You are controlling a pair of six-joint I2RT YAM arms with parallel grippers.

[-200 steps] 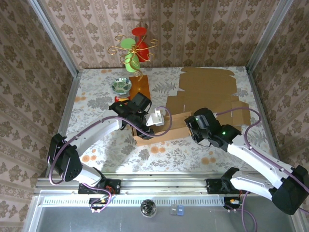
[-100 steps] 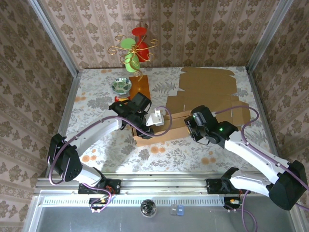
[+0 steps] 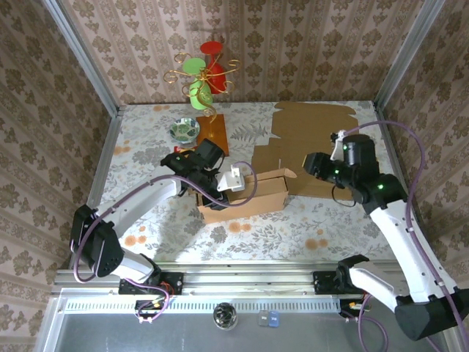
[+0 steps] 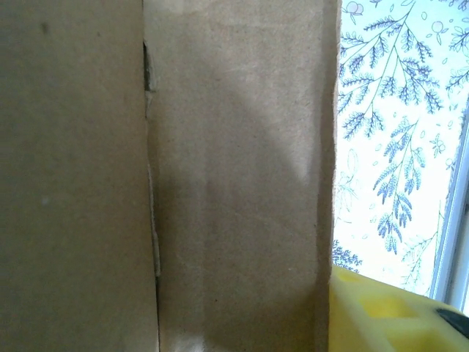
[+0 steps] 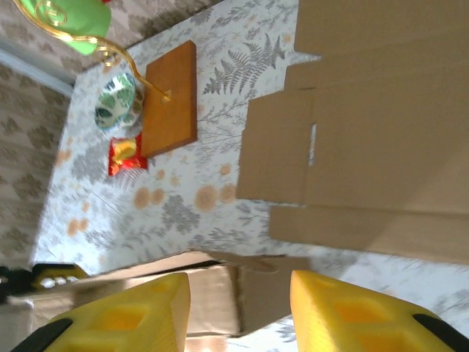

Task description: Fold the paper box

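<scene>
Since a second earlier, the right gripper [image 3: 316, 163] had lifted off the right end of the paper box [image 3: 253, 196] and swung back toward the far right, so that it hung over the flat cardboard sheet [image 3: 315, 132]. That sheet was the largest item on the flowered table [image 3: 146, 147], lying unfolded at the far right. The part-folded box stood near the table's middle, open at the top, with one loose flap raised at its right end.

The left gripper [image 3: 218, 189] sat at the box's left end. In the left wrist view a cardboard wall stood right in front of the camera, with one yellow finger [image 4: 381, 312] beside its edge; whether it was pinching the wall could not be told. In the right wrist view the right fingers [image 5: 344, 308] stood apart with nothing between them.

Beyond the box lay a wooden board [image 3: 213, 130], a patterned bowl [image 3: 183, 130] just left of it, and a small red packet [image 5: 123, 152] near both.
</scene>
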